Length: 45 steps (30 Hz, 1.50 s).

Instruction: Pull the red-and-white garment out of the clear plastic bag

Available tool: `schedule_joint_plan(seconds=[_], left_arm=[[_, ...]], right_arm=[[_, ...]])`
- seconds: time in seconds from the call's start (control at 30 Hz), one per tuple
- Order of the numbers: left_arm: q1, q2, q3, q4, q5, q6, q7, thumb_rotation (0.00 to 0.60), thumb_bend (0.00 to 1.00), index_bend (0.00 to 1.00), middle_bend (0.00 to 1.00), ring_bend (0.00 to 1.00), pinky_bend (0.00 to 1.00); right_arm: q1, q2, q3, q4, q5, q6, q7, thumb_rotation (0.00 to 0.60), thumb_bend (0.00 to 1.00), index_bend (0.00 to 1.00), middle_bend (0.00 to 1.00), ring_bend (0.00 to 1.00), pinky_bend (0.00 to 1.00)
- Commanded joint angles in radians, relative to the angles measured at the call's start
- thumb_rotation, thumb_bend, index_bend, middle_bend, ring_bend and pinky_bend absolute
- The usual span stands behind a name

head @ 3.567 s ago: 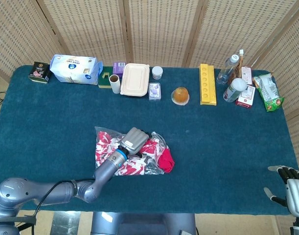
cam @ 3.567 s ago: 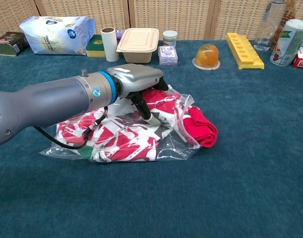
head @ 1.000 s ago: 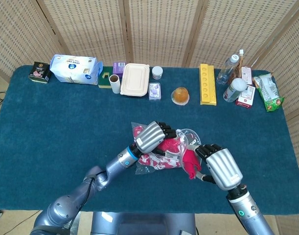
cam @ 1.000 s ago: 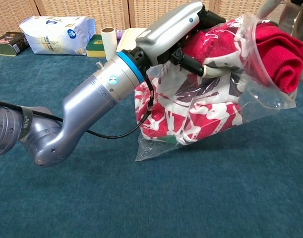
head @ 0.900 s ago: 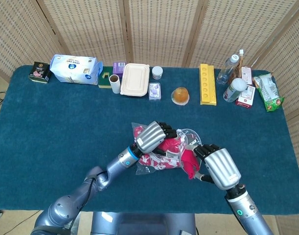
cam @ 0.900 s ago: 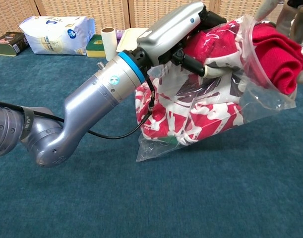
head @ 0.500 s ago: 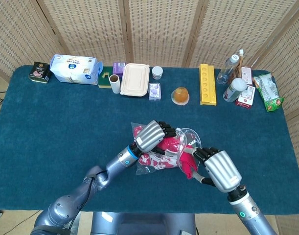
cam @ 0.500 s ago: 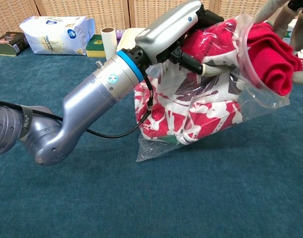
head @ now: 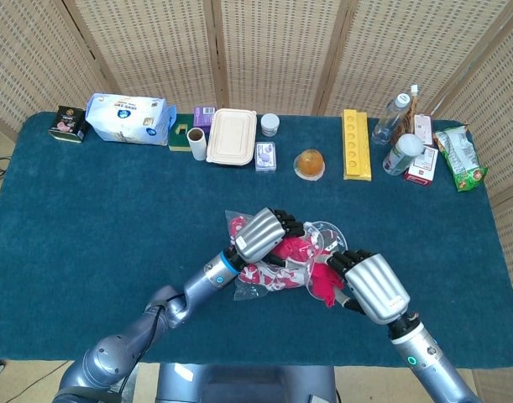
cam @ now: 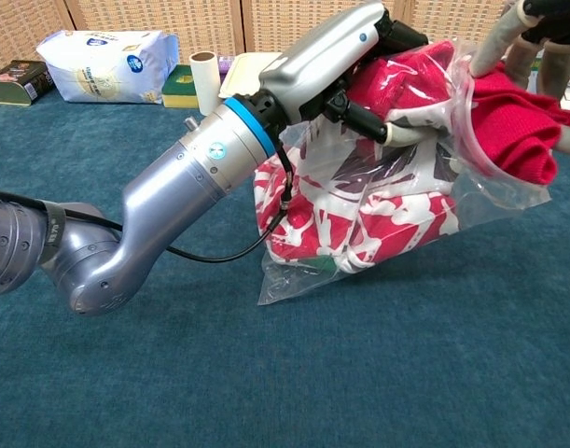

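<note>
Extraction barely begun: the left hand [cam: 336, 51] grips the clear plastic bag [cam: 378, 201] aloft above the table [head: 88, 210], while the right hand [head: 369, 285] pinches a red fold of the red-and-white garment [cam: 359, 219] protruding at the mouth. Most of the garment remains bunched inside, below both hands.

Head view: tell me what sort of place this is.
Probably a staged robot test setup, not a home: a table under blue-green cloth, woven folding screens closing it in, and assorted groceries such as a water bottle lined up along the back edge.
</note>
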Motion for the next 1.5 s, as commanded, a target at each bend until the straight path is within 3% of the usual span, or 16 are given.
schedule_joint_plan(seconds=[0.03,0.6,1.03,1.2,1.3,1.43,1.5], left_arm=[[-0.001,-0.001,0.000,0.000,0.000,-0.002,0.002,0.600,0.34,0.78,0.65,0.64,0.65],[0.001,-0.003,0.005,-0.016,0.001,0.000,0.006,0.600,0.35,0.78,0.65,0.63,0.64],[0.020,0.012,0.021,-0.034,0.015,0.020,0.005,0.600,0.34,0.77,0.65,0.63,0.64],[0.030,0.045,0.027,-0.065,0.018,0.012,0.011,0.600,0.27,0.75,0.64,0.60,0.61],[0.042,0.102,0.040,-0.133,0.023,-0.013,0.032,0.600,0.18,0.59,0.58,0.53,0.54],[0.052,0.203,0.064,-0.299,0.024,-0.097,0.072,0.600,0.09,0.18,0.36,0.30,0.37],[0.055,0.263,0.071,-0.402,0.020,-0.139,0.109,0.600,0.07,0.05,0.28,0.21,0.30]], right_arm=[[0.007,-0.002,0.001,0.001,0.010,-0.010,0.000,0.600,0.47,0.34,0.38,0.53,0.63],[0.033,-0.064,0.038,0.041,0.062,0.007,-0.038,0.600,0.45,0.52,0.50,0.72,0.80],[0.043,-0.120,0.052,0.088,0.067,0.048,-0.051,0.600,0.51,0.68,0.61,0.83,0.89],[0.037,-0.120,0.040,0.084,0.069,0.054,-0.046,0.600,0.51,0.69,0.63,0.84,0.89],[0.035,-0.120,0.034,0.084,0.075,0.052,-0.037,0.600,0.51,0.70,0.63,0.84,0.90],[0.042,-0.119,0.032,0.094,0.082,0.040,-0.022,0.600,0.51,0.70,0.63,0.84,0.89],[0.045,-0.119,0.031,0.104,0.083,0.036,-0.015,0.600,0.51,0.70,0.63,0.84,0.89]])
